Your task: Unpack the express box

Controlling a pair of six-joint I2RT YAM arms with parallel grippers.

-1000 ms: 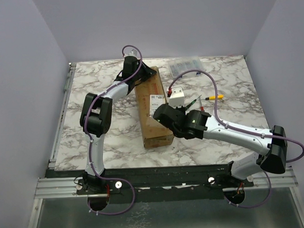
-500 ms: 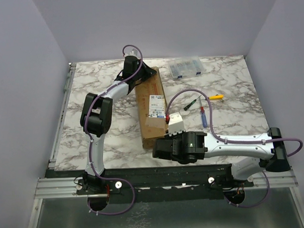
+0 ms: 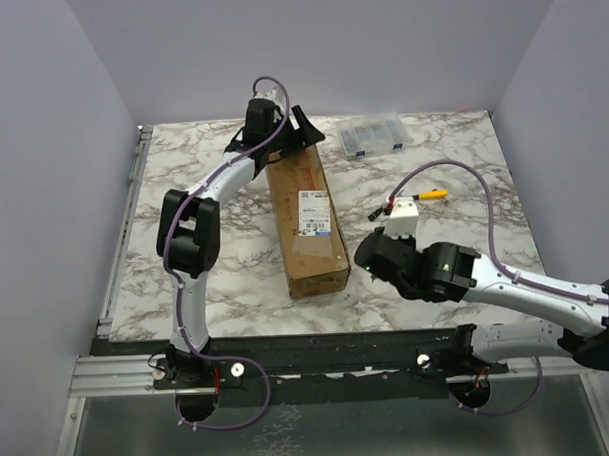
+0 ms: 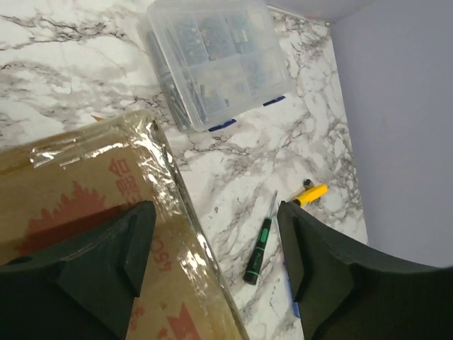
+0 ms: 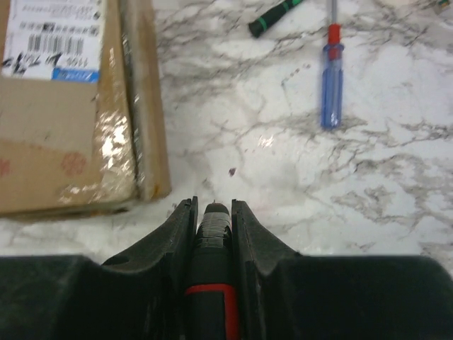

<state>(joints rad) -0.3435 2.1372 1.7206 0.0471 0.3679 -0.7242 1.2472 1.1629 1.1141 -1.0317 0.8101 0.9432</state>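
The express box (image 3: 306,223), a long brown carton with shiny tape, a white label and red printing, lies lengthwise in the middle of the table. My left gripper (image 3: 299,138) hangs open over its far end; in the left wrist view the box's (image 4: 78,212) right edge runs between the spread fingers (image 4: 134,248). My right gripper (image 3: 365,254) is raised beside the box's near right corner (image 5: 71,106). It (image 5: 213,205) is shut on a black tool with a red band (image 5: 212,234), tip pointing at bare marble.
A clear plastic organiser case (image 3: 373,136) sits at the back right. A green-handled screwdriver (image 4: 258,248), a yellow-handled one (image 3: 430,195) and a blue one (image 5: 330,81) lie right of the box. Purple walls enclose three sides.
My left gripper has opened at the box's far end. My right gripper, tool in its jaws, travelled from over the box's middle to its near end, then off to the right.
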